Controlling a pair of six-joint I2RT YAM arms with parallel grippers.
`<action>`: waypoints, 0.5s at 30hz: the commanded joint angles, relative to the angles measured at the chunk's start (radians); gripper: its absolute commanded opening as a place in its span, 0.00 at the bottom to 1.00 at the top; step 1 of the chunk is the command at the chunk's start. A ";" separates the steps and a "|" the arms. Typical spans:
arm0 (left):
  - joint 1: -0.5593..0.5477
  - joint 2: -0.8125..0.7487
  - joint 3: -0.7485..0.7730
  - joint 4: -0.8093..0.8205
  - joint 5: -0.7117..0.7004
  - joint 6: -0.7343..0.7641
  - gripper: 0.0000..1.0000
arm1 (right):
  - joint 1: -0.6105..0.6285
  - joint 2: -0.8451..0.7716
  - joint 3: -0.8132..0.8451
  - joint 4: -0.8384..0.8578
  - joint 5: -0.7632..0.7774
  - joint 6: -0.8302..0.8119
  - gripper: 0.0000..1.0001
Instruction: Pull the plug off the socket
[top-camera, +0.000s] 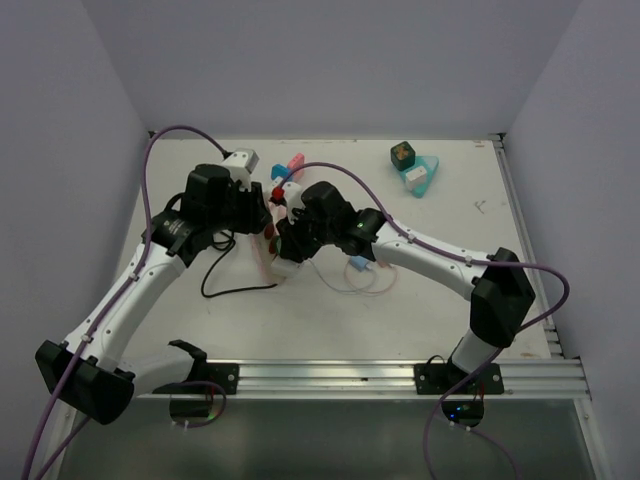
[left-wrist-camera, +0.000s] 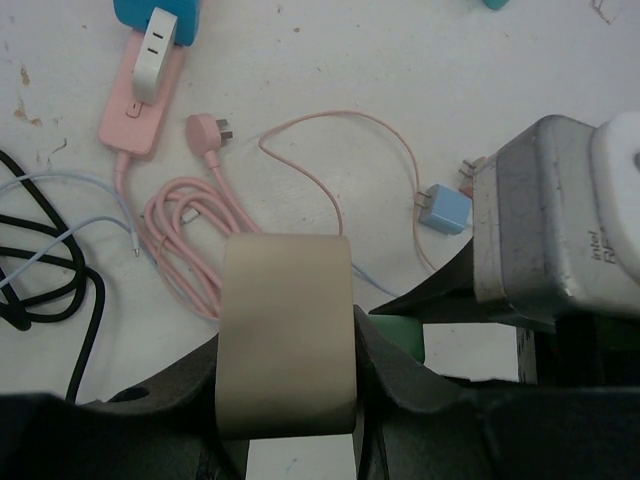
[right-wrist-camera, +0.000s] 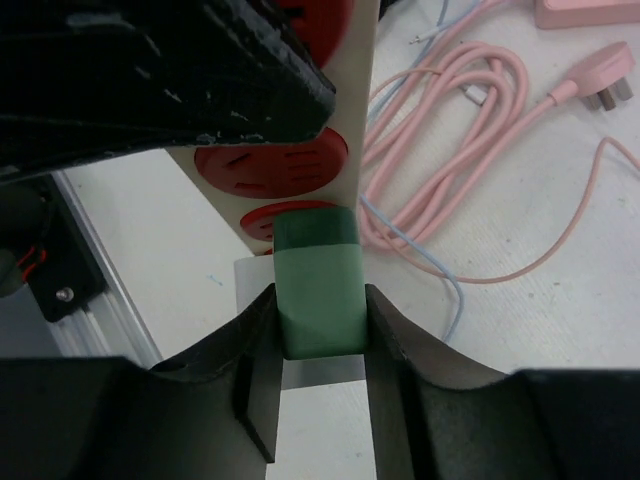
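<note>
Where legible — "intel" — camera (left-wrist-camera: 545, 225) near plug (left-wrist-camera: 398, 338)

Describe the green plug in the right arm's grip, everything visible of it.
The green plug is a small boxy block that looks like smooth plastic. It has a darker green band at the socket end and a paler green body. It is still seated in a round red socket of the cream power strip. The right gripper clamps it, with black fingers pressing on two opposite side faces. No prongs or cable show.
</note>
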 joint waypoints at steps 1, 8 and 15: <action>-0.007 -0.009 0.088 0.087 0.053 -0.041 0.00 | 0.005 0.008 0.050 0.022 -0.010 -0.019 0.33; -0.007 -0.022 0.065 0.100 -0.030 -0.068 0.35 | 0.007 -0.046 0.019 0.060 -0.019 0.016 0.00; -0.007 -0.129 -0.080 0.227 -0.085 -0.122 0.87 | 0.005 -0.083 0.001 0.117 -0.066 0.120 0.00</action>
